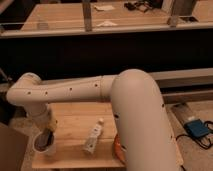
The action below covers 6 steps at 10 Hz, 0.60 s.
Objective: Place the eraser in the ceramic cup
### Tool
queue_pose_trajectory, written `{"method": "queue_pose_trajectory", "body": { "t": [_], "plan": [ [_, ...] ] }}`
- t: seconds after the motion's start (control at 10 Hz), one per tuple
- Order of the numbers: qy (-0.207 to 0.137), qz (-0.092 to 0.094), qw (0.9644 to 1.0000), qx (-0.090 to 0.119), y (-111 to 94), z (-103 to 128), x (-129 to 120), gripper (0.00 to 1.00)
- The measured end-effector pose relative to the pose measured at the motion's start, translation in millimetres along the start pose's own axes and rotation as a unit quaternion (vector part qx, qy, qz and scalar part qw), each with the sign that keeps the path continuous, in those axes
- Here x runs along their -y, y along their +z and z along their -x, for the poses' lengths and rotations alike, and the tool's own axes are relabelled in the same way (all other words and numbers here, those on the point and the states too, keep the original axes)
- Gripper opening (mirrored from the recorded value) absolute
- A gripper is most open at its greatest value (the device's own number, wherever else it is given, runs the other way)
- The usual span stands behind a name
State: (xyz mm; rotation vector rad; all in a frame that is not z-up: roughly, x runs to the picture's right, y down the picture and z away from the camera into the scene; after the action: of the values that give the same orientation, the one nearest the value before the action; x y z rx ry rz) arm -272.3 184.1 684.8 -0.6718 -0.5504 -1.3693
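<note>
The small whitish ceramic cup (44,145) stands on the left front part of the wooden table (70,120). My gripper (47,136) hangs straight down from the white arm with its dark tip at or just inside the cup's rim. The eraser is not visible; whether it is in the gripper or in the cup is hidden. A sliver of the orange-red bowl (116,146) shows at the table's right, mostly hidden behind my arm's large upper segment.
A whitish tube (94,136) lies on the table right of the cup. A blue device with cables (198,129) lies on the floor at the right. A dark counter and railing run behind the table.
</note>
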Motion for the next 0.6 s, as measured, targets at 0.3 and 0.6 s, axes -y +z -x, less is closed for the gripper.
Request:
{"method": "queue_pose_trajectory", "body": {
  "t": [0.3,0.6],
  "plan": [
    [0.000,0.001,1.0000,-0.002,0.0,-0.1,-0.1,0.13],
    [-0.001,0.002,1.0000,-0.005,0.1,-0.2,0.2,0.13]
  ]
}}
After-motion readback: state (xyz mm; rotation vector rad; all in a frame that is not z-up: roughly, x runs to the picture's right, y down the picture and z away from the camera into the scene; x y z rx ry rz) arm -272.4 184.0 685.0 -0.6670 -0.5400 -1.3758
